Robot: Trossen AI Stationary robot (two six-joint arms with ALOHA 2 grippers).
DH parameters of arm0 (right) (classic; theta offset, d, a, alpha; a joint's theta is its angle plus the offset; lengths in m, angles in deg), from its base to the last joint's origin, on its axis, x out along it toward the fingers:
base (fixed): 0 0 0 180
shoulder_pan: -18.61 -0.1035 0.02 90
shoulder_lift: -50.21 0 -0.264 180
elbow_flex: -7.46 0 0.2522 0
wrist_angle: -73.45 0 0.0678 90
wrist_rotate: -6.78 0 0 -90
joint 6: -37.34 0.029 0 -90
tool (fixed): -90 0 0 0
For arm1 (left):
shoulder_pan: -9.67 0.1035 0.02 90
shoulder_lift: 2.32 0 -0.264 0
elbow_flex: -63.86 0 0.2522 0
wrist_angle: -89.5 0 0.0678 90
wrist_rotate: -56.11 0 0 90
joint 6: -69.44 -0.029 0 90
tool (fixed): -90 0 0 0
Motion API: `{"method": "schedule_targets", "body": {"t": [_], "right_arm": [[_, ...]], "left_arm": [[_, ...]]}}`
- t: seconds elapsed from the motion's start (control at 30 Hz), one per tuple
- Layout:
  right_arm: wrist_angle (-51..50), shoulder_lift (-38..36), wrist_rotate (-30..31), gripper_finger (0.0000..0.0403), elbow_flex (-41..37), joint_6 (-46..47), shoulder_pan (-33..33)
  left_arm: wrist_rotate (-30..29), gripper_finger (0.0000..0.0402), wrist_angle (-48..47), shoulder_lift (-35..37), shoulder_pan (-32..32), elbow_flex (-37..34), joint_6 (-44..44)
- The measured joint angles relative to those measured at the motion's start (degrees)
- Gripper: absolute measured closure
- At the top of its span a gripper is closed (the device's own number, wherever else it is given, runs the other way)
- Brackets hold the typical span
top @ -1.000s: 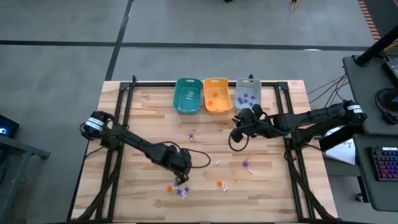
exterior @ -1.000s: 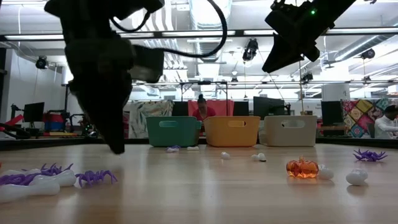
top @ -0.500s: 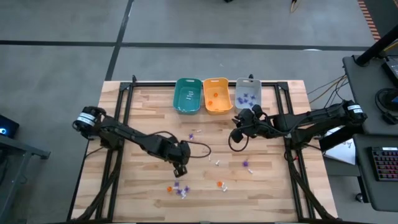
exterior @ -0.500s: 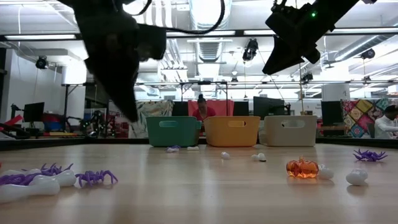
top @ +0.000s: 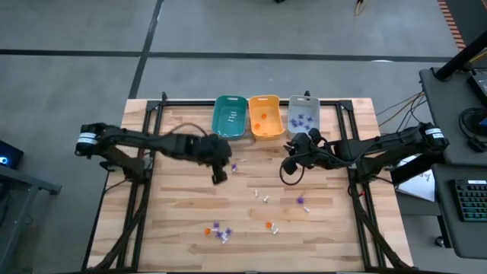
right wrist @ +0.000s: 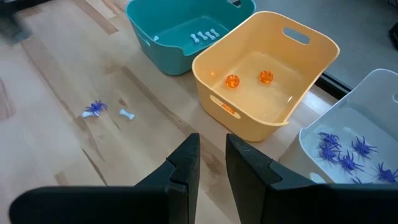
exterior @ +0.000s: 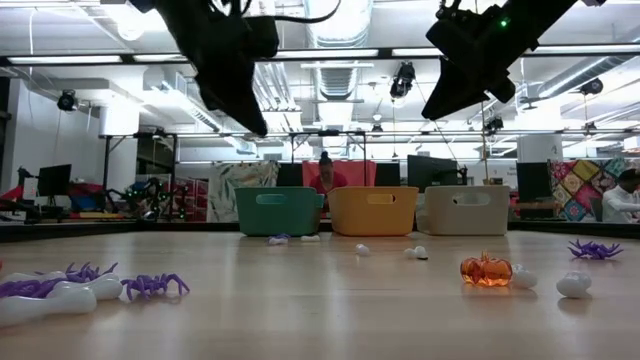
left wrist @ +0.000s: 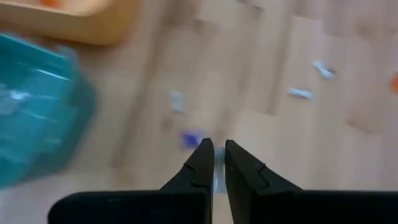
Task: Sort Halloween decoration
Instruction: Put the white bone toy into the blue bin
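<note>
Hovering just in front of the teal bin (top: 229, 116), the left gripper (top: 219, 176) pinches something small and pale; right gripper (top: 290, 163) waits before the grey bin (top: 303, 116), slightly parted, empty; trinkets (top: 265, 199) lie scattered farther out from the teal bin.

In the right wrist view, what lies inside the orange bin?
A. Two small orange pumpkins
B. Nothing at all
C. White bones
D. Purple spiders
A. The orange bin holds two small orange pumpkins, while the white bones lie in the teal bin and the purple spiders in the grey bin.
</note>
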Motion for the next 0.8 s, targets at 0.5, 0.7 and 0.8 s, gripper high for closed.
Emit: {"method": "schedule_targets", "body": {"t": [0.5,0.7,0.8], "right_arm": [[0.08,0.0,0.52,0.0335,-1.2,0.7,0.13],[0.07,0.0,0.57,0.0335,-1.31,0.61,0.13],[0.04,0.0,0.57,0.0335,-1.4,0.59,0.13]], "left_arm": [[2.54,0.0401,16.03,-3.8,28.19,1.05,-17.91],[3.69,0.0401,14.9,-10.41,33.85,6.9,-21.45],[3.71,0.0401,10.32,-15.13,35.26,12.3,-23.99]]}}
